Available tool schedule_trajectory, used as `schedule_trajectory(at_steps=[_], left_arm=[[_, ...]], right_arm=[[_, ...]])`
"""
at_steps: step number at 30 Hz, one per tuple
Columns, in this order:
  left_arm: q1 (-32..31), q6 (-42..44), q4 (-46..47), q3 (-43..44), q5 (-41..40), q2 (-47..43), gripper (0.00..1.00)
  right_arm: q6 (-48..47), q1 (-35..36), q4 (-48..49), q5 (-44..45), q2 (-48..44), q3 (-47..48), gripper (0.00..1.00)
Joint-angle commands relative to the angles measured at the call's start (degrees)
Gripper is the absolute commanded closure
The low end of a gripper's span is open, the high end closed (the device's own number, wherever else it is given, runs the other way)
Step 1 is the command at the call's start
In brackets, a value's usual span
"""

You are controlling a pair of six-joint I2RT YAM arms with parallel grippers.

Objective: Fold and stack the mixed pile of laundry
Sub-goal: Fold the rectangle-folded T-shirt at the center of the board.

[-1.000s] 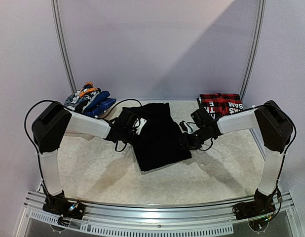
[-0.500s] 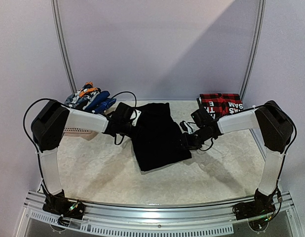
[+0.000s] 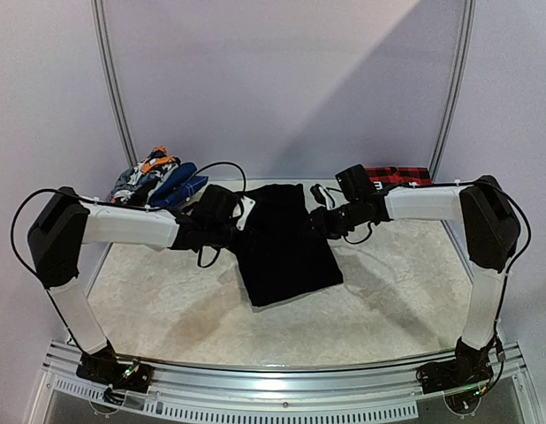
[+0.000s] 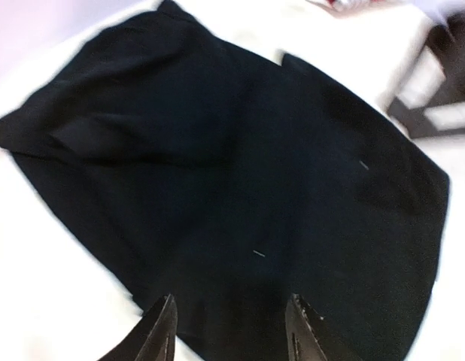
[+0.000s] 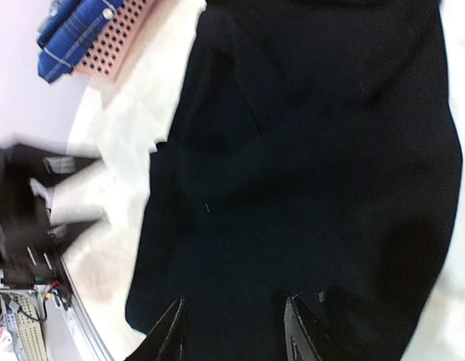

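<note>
The right gripper (image 3: 319, 216) has been moved to the middle of the right edge of the black garment, lying mid-table, and a red plaid garment (image 3: 397, 174) is being half hidden by its arm. From the left wrist, the left gripper (image 4: 231, 304) is being held with jaws apart over blurred cloth. From the right wrist, likewise, nothing is being clamped.

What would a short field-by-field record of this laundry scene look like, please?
Centre: black garment, spread flat on the table
Far left: mixed laundry pile, its blue plaid piece lying on a lattice basket
Far right: folded red plaid piece
Left gripper: jaws apart, at the black garment's left edge, holding nothing
Right gripper: jaws apart, at the garment's right edge, holding nothing
</note>
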Motion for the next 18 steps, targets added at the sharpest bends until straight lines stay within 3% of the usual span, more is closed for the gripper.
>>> schedule_trajectory(at_steps=[1,18], left_arm=[[-2.86,-1.09,0.45,-2.27,2.46,-0.74,0.51],[-8.26,-1.47,5.69,-5.42,7.0,4.82,0.58]], right_arm=[[-0.37,0.05,-1.23,-0.96,6.2,4.97,0.58],[-0.14,-3.51,-3.46,-4.07,17.7,14.16,0.61]])
